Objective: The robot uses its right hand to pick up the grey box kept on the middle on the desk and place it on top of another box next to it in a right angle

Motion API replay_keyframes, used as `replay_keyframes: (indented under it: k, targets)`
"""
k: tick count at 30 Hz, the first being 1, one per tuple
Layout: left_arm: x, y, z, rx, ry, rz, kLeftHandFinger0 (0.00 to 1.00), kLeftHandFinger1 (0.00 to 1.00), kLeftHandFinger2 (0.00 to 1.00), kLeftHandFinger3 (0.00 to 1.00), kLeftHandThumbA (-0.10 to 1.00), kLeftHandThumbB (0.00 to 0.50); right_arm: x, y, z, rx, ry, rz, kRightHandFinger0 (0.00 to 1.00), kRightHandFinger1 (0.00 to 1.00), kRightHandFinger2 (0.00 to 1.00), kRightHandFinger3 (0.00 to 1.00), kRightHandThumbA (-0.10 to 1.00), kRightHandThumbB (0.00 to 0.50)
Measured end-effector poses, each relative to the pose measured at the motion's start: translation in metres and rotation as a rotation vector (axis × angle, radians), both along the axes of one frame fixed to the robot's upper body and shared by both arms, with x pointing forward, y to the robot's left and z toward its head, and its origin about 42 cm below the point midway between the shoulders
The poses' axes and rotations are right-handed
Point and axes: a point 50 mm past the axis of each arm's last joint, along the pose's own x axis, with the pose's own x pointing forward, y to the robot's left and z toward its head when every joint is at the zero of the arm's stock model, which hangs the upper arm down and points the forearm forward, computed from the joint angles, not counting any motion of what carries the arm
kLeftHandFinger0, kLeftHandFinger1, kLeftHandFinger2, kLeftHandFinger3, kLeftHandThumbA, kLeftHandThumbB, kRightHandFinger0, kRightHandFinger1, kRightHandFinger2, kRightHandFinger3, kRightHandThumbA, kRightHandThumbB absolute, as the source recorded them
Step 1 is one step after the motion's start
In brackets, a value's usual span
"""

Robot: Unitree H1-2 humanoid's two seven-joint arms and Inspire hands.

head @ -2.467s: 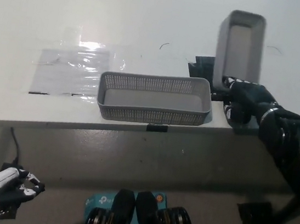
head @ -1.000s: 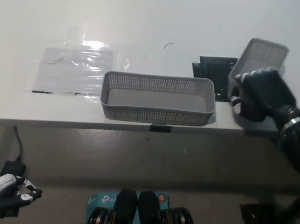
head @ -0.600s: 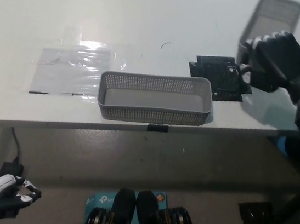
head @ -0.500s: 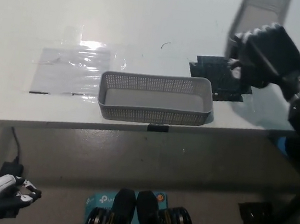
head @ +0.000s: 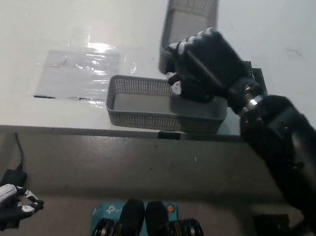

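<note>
The grey box, a perforated basket-like tray, is held in the air by the black right hand, whose fingers are wrapped round its near end. It hangs with its long side running away from the robot, over the far edge of the second grey box, which lies crosswise near the front edge of the white worktop. Whether the two boxes touch cannot be told. To the left of the lying box a clear plastic sheet rests flat on the worktop. A dark flat mat shows just behind the right arm. The white left hand hangs low at the lower left, below the worktop, its fingers loosely curled and holding nothing.
</note>
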Motion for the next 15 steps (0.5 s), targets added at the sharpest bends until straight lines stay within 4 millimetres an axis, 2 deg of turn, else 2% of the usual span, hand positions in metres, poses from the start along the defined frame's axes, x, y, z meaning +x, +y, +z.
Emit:
replay_keyframes:
  k: [1,3,5,8,9,11,15]
  targets:
    - [0.0,0.0,0.0,0.0,-0.001,0.0,0.16,0.04,0.17,0.55,0.56,0.173,-0.001,0.004,-0.004,0.0,0.012,0.009,0.0,0.0,0.3,0.08,-0.1,0.331]
    - [0.001,-0.001,0.001,-0.001,-0.003,-0.001,0.14,0.04,0.17,0.54,0.56,0.182,-0.001,0.008,-0.012,0.001,0.032,0.019,0.0,0.0,0.29,0.13,-0.1,0.292]
    - [0.002,-0.001,0.001,-0.001,-0.004,-0.001,0.13,0.04,0.18,0.54,0.58,0.184,-0.003,0.009,-0.019,-0.001,0.05,0.024,0.0,0.0,0.28,0.14,-0.1,0.297]
    - [0.003,-0.001,0.001,0.0,-0.005,-0.001,0.12,0.05,0.17,0.53,0.56,0.165,-0.004,0.008,-0.027,0.004,0.07,0.02,0.0,0.0,0.28,0.15,-0.1,0.348]
    - [0.003,-0.001,0.002,0.0,-0.006,-0.001,0.14,0.05,0.16,0.53,0.56,0.16,-0.005,0.007,-0.029,0.007,0.076,0.02,0.0,0.01,0.29,0.19,-0.1,0.356]
    - [0.004,-0.001,0.003,0.0,-0.009,-0.003,0.16,0.05,0.16,0.55,0.54,0.146,-0.006,0.006,-0.034,0.01,0.088,0.02,0.0,0.01,0.3,0.22,-0.1,0.328]
    - [0.008,-0.002,0.006,0.0,-0.017,-0.009,0.17,0.04,0.16,0.55,0.54,0.153,-0.01,0.003,-0.047,0.021,0.121,0.018,0.0,0.01,0.28,0.22,-0.1,0.302]
